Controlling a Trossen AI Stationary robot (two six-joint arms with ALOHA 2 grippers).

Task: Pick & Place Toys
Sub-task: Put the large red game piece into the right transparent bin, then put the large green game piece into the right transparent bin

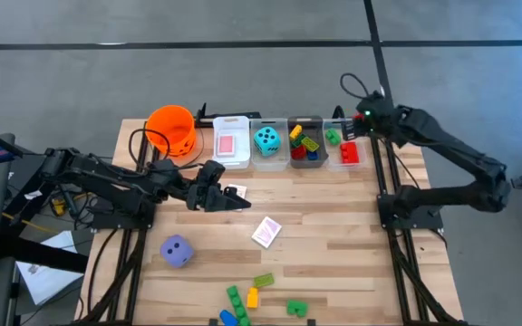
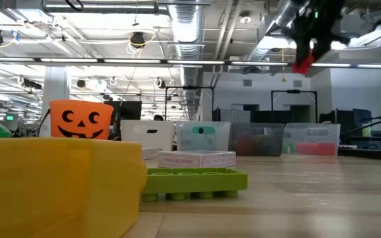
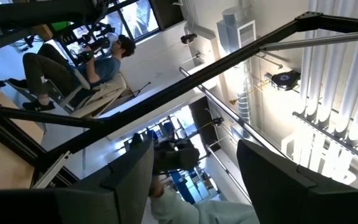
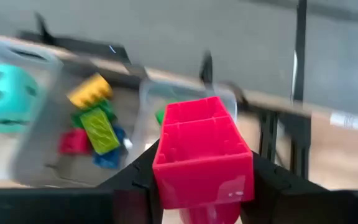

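Note:
My right gripper (image 1: 362,119) hangs above the far-right clear bin (image 1: 345,150) and is shut on a red brick (image 4: 201,152), which also shows high in the low view (image 2: 303,65). My left gripper (image 1: 228,200) stands open over the table's middle left, tipped upward; nothing lies between its fingers (image 3: 129,171). A pink-backed card pack (image 1: 266,232) and a purple die (image 1: 176,251) rest flat on the wood. Several green, yellow and blue bricks (image 1: 252,297) lie near the front edge. My right gripper pinches the red brick by two opposite side walls (image 4: 160,171) between its two fingers. The fingers slant down from above. The brick is lifted clear above the bin, its hollow compartments (image 4: 197,118) turned toward the wrist camera.
An orange pumpkin bucket (image 1: 172,129) stands far left. Beside it a row of bins holds a pink card (image 1: 228,144), a teal die (image 1: 266,139), mixed bricks (image 1: 306,145) and a green and a red brick (image 1: 348,154). A small white thing (image 1: 236,191) lies by my left gripper.

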